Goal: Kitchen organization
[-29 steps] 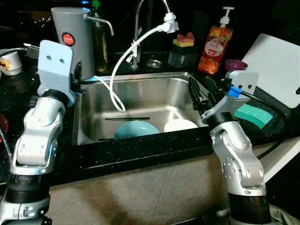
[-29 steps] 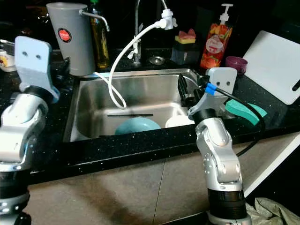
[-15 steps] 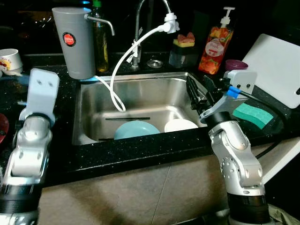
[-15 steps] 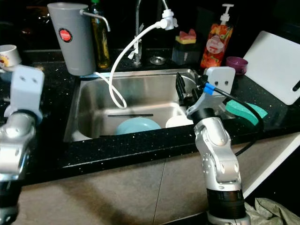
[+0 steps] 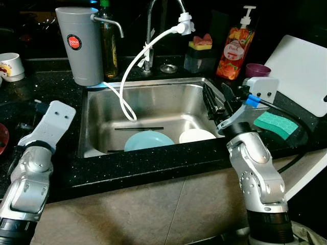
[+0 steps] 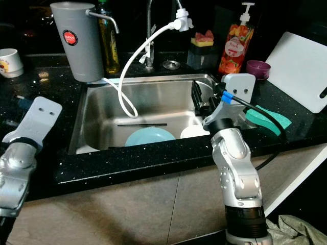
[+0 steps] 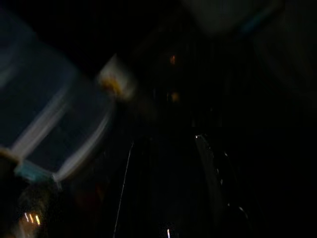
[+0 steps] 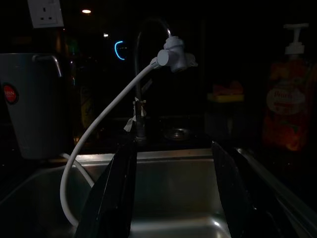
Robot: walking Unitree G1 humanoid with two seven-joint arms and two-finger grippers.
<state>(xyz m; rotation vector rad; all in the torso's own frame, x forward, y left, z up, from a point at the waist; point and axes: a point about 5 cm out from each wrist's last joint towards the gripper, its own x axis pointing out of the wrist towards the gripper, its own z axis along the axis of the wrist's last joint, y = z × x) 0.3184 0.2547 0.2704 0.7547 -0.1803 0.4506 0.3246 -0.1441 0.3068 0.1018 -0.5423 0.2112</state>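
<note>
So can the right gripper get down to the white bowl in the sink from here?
Probably yes: the right gripper hangs open over the sink's right side, the white bowl just below it with nothing between.

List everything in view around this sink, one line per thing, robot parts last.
sink: 1, steel, set in black counter
blue bowl: 1, in sink
white bowl: 1, in sink, beside blue bowl
white hose: 1, from faucet into sink
grey dispenser: 1, behind sink's left corner
soap bottle: 1, orange, back right
green sponge: 1, right counter
cutting board: 1, white, far right
cup: 1, white, far left
right gripper: open, over sink's right rim
left gripper: over left counter
</note>
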